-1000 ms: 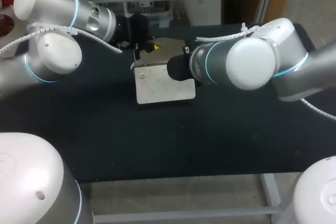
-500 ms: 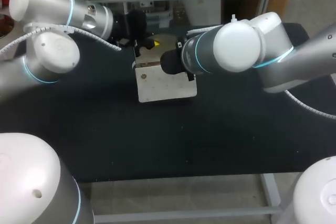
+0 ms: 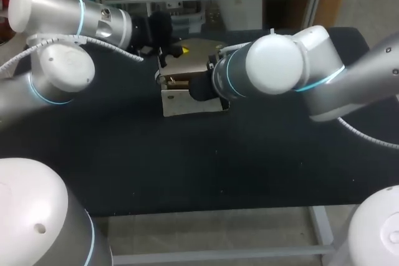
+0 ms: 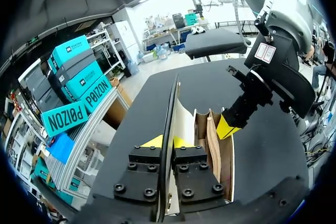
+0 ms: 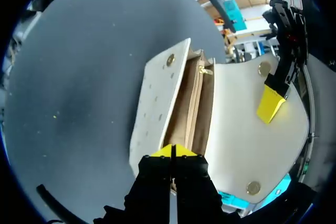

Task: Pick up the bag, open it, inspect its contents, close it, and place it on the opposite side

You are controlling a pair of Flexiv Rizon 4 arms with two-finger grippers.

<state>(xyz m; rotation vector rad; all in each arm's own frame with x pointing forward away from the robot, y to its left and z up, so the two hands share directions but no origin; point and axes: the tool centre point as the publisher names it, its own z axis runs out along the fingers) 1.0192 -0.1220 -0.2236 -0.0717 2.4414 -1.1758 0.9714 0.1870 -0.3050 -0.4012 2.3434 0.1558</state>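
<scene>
Mid-table, toward far edge: cream bag [image 3: 187, 103] stands on black table [image 3: 187, 166], mouth open, tan lining showing. Flap [image 5: 239, 124] lifted back, away from front panel. Left gripper [image 4: 167, 141] pinched tight on flap's edge, which runs thin between its yellow tips. Right gripper [image 5: 172, 151] comes in from opposite side, fingers nearly together, nipping a layer at bag's mouth. Arms meet over bag.

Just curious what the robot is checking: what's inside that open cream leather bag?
Inside the cream leather bag: a tan lining split into narrow compartments, and a small gold zipper pull. No loose items show, but the compartments' depths are hidden by their own walls.
</scene>
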